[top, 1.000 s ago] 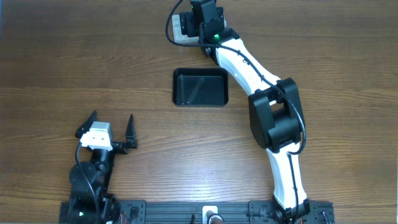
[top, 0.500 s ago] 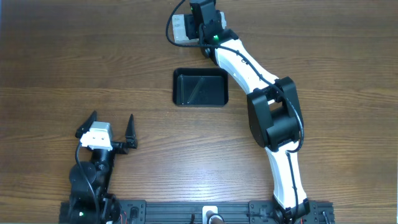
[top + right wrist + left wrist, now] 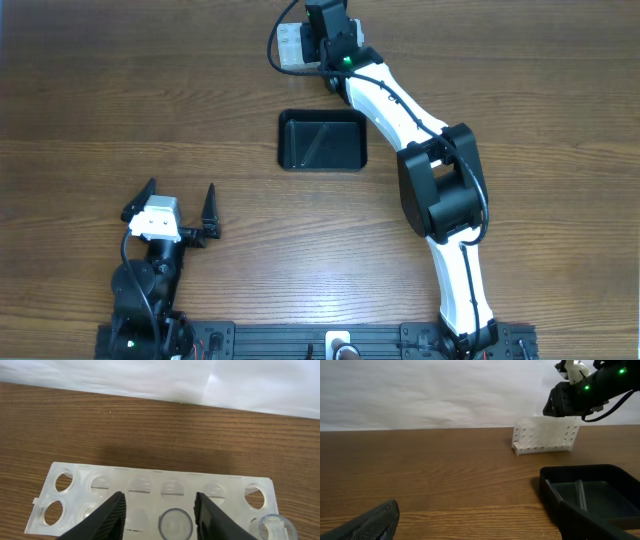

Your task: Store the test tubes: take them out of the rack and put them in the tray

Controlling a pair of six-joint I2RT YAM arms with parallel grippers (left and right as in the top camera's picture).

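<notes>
the right arm reached across to the rack (image 3: 291, 45) at the far edge of the surface (image 3: 520, 80), and its right tool (image 3: 159, 496) hung above the rack's near row of holes. one test tube (image 3: 175, 524) stood upright in that row. its open mouth faced the wrist camera, but its long axis stood at a slant to the tool's line of approach. the mouth lay between the two fingers (image 3: 116, 515) without touching either one. a second tube (image 3: 274, 527) stood in the same row, off to one side and outside the fingers. the right tool's fingers were apart, wider than the tube's mouth, and held nothing.

the coming move looked like a straight drop over that middle tube, then a close on its upper part.

the tray (image 3: 281, 140) sat nearer the arm bases than the rack, with one stored tube (image 3: 318, 140) lying flat inside. the left tool (image 3: 181, 187) rested well apart from both, fingers spread and empty, so the right arm was plainly the nearer one.
</notes>
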